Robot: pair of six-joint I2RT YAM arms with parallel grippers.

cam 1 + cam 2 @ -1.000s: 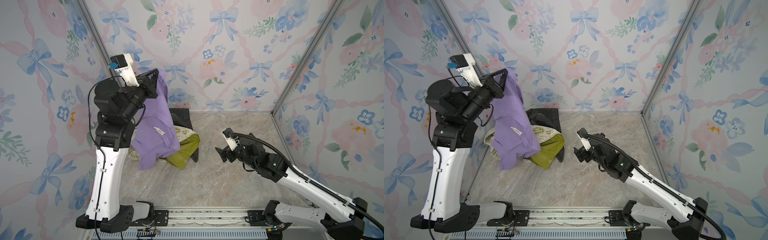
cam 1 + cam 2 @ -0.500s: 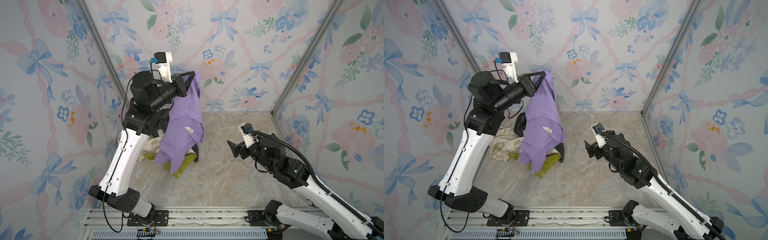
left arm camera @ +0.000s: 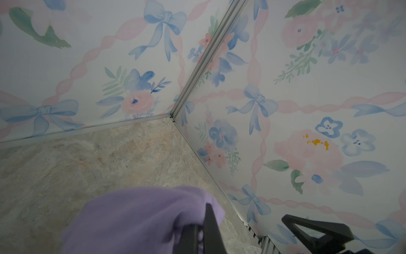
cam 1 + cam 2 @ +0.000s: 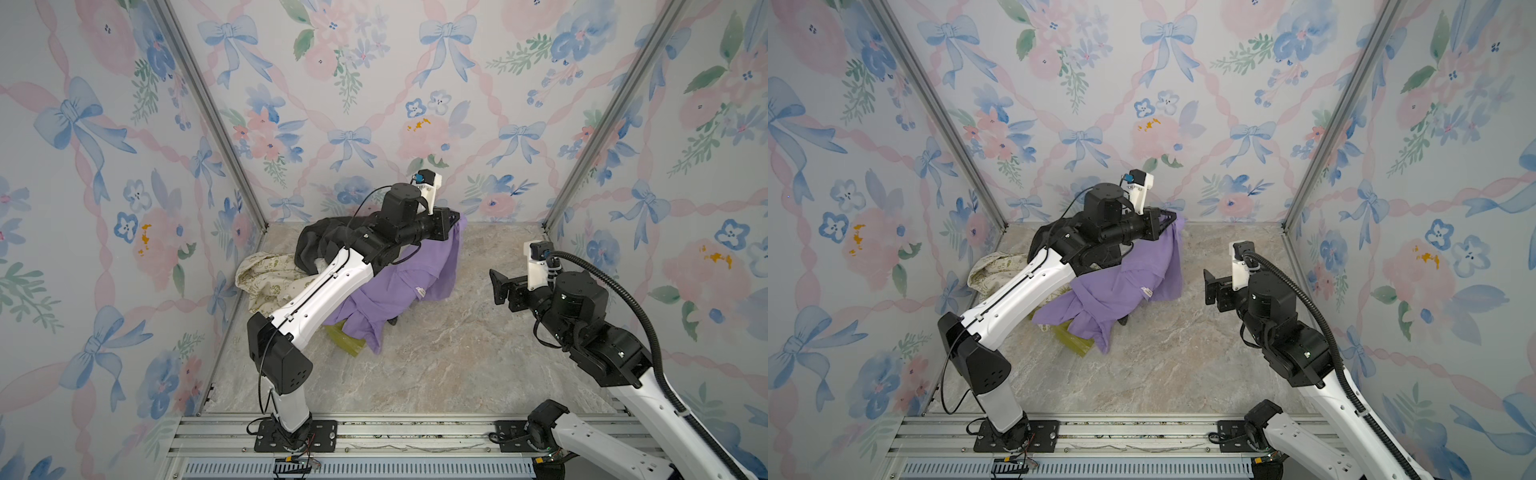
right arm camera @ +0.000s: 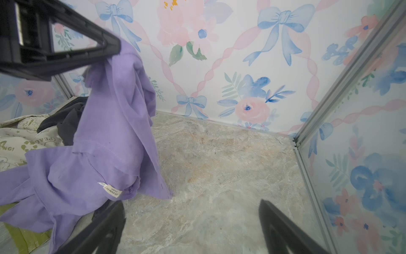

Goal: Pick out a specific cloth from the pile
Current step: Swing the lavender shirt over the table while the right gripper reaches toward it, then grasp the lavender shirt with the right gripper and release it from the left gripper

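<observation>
The lavender cloth (image 4: pixel 415 278) (image 4: pixel 1129 286) hangs by its top edge from my left gripper (image 4: pixel 455 218) (image 4: pixel 1173 218), which is shut on it near the back wall. Its lower part trails over the pile and onto the floor, with a small white label (image 5: pixel 109 189) showing. In the left wrist view the cloth (image 3: pixel 140 217) bunches around the closed fingers (image 3: pixel 211 222). The pile lies at the back left: dark grey fabric (image 4: pixel 320 245), cream printed fabric (image 4: pixel 270 278) and a yellow-green piece (image 4: pixel 347 338). My right gripper (image 4: pixel 496 286) (image 5: pixel 191 209) stands open and empty, right of the cloth.
Flowered walls enclose the marbled floor (image 4: pixel 436 365) on three sides, with aluminium corner posts (image 4: pixel 216 124) (image 4: pixel 582 137). A metal rail (image 4: pixel 395 432) with both arm bases runs along the front edge.
My left arm swung right and came down, carrying the lavender cloth off the pile toward the back middle. The cloth's lower end now rests on the floor. My right gripper drew back to the right.
</observation>
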